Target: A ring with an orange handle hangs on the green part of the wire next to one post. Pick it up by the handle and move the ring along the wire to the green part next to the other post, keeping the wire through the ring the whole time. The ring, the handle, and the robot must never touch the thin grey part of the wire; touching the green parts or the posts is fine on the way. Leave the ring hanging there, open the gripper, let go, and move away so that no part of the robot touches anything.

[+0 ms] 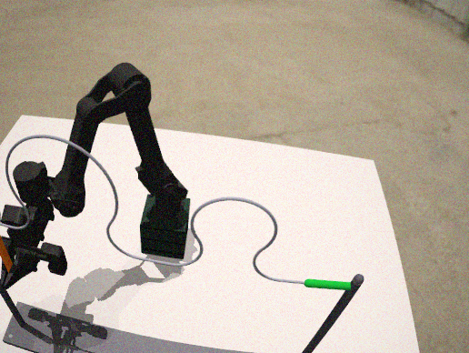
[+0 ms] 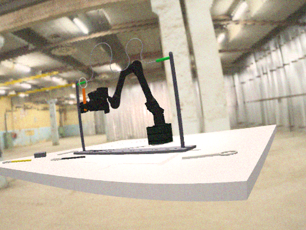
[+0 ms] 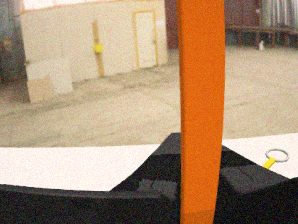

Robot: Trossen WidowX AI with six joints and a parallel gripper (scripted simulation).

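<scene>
The orange handle point(image 1: 5, 255) point(image 2: 84, 95) point(image 3: 202, 100) stands upright below its ring point(image 2: 82, 77). My gripper point(image 1: 4, 283) point(image 2: 85, 109) point(image 3: 184, 142) is shut on the lower part of the handle. In the exterior view the ring is around the left green part point(image 2: 81, 83), close to the left post point(image 2: 80, 127); ring and left green part are outside the top view and the wrist view. The grey wire point(image 1: 231, 198) point(image 2: 134, 38) winds in loops to the right green part point(image 1: 328, 285) point(image 2: 162, 59) at the right post point(image 1: 332, 318) point(image 2: 177, 104).
The posts stand on a dark base point(image 2: 133, 152). On the white table point(image 1: 295, 182) point(image 2: 207, 172) lie a ring with a yellow handle point(image 2: 21, 160) point(image 3: 269, 163), one with a black handle point(image 2: 73, 157), one with a pale handle point(image 2: 201, 156) and a grey block point(image 2: 40, 154).
</scene>
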